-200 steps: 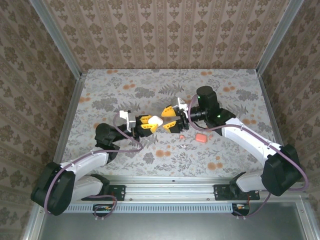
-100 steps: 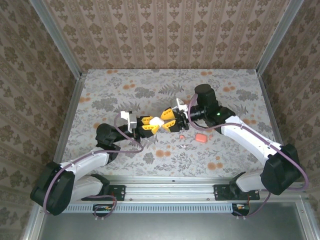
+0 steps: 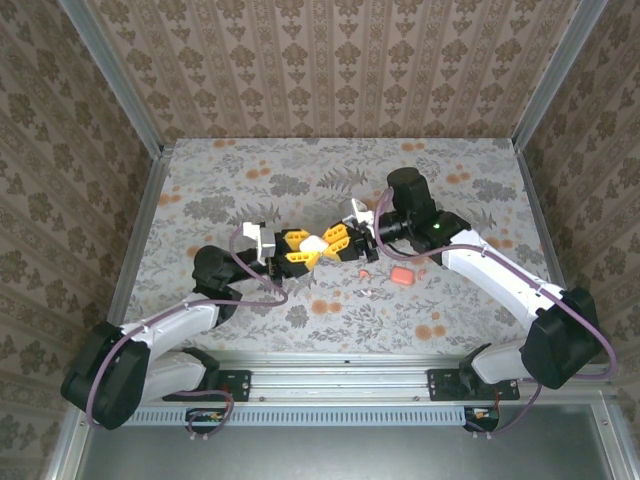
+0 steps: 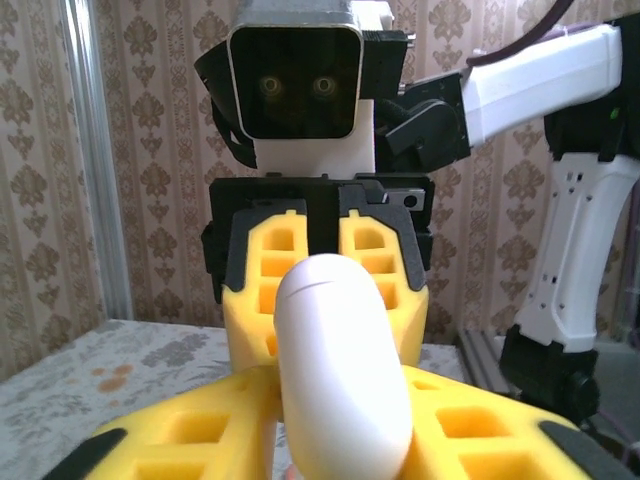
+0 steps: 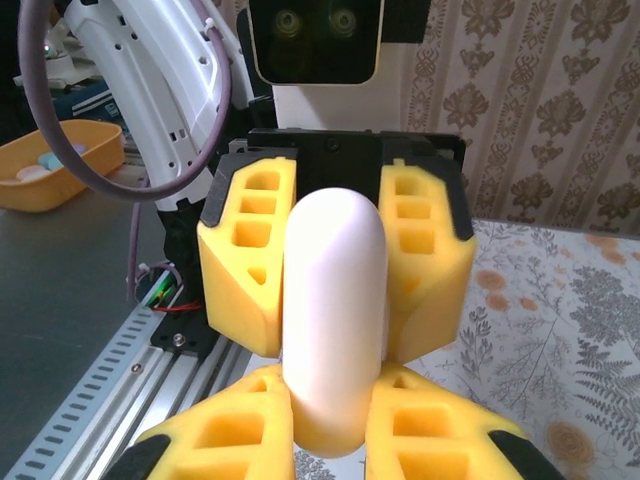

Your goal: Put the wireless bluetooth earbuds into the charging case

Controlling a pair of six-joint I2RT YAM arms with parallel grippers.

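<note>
A white pebble-shaped charging case hangs above the middle of the table between both grippers, lid closed. My right gripper comes from the right and is shut on the case, its yellow pads pressed on both sides. My left gripper faces it from the left. Its pads flank the case with a thin gap on one side, so it is open. A tiny coral earbud lies on the table just below the right gripper.
A coral-pink case lies on the flowered table to the right of the earbud. The metal rail runs along the near edge. Patterned walls close the back and sides. An orange tray stands beyond the rail.
The right gripper has closed on the white case. The left gripper, shut on it before, has loosened its fingers. Both arms stayed almost in place.
</note>
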